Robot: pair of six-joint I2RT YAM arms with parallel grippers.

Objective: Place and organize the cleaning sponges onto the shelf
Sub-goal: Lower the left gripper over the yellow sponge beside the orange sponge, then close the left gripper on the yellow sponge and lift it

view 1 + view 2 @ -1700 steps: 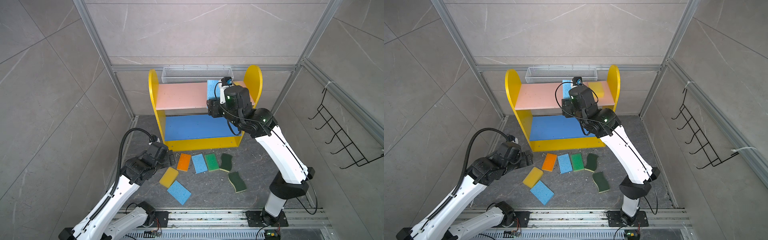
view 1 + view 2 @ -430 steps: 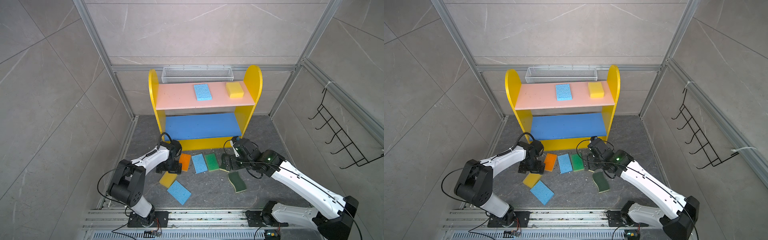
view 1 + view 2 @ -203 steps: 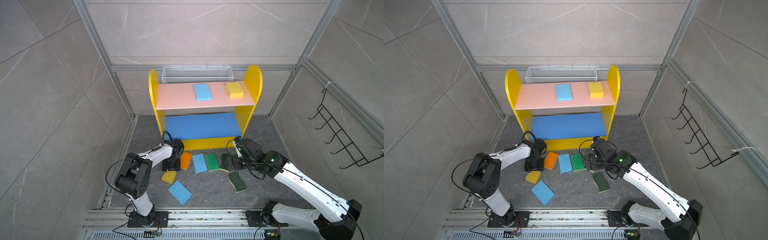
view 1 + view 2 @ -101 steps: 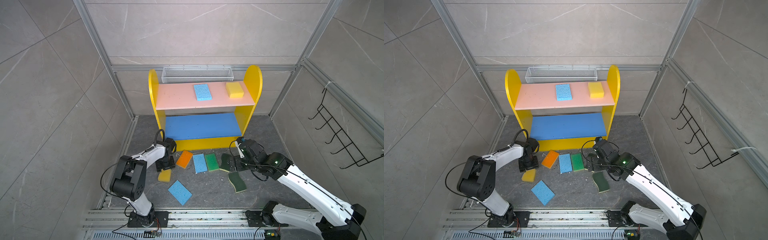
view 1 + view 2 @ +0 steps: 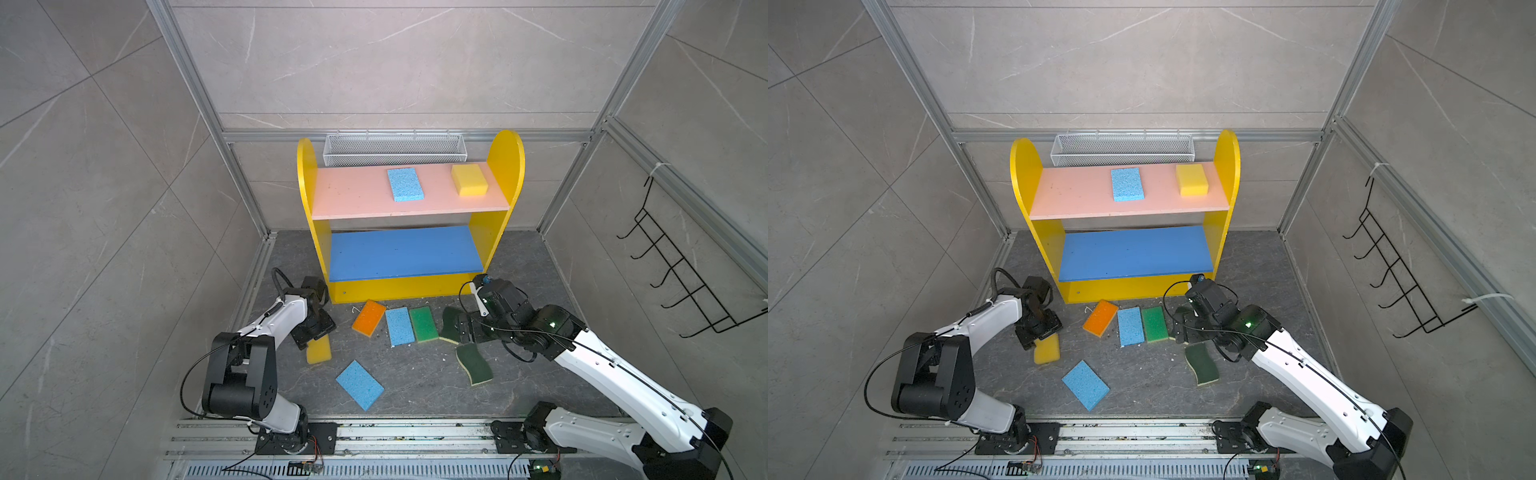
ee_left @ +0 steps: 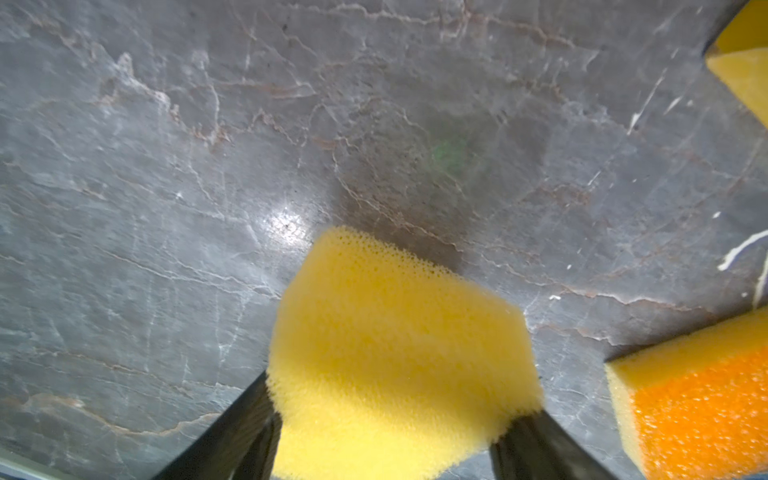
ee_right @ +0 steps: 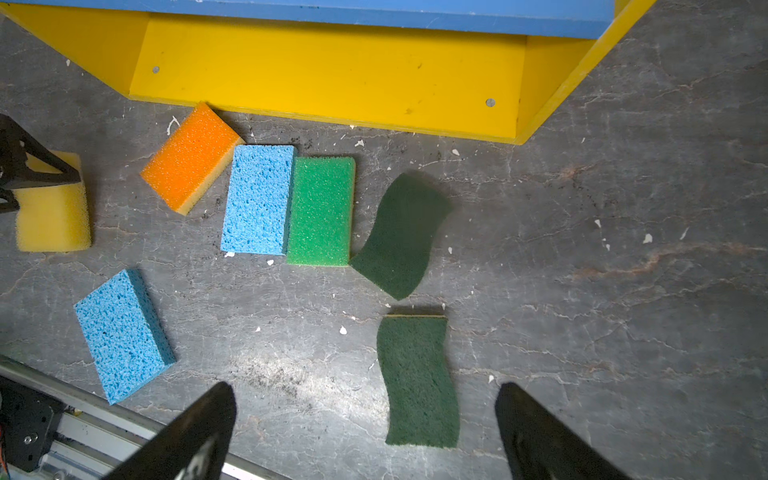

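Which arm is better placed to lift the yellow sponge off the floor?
Left: the left pincer flanks the yellow sponge; the right pincer hangs open farther off, over a wavy green sponge.

A light blue sponge (image 5: 1127, 184) and a yellow sponge (image 5: 1191, 179) lie well apart on the pink board (image 5: 1071, 195) of the shelf (image 5: 1020, 174).

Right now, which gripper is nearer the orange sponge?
Left. The left gripper straddles the yellow sponge just beside the orange sponge; the right gripper hovers beyond the bright green sponge.
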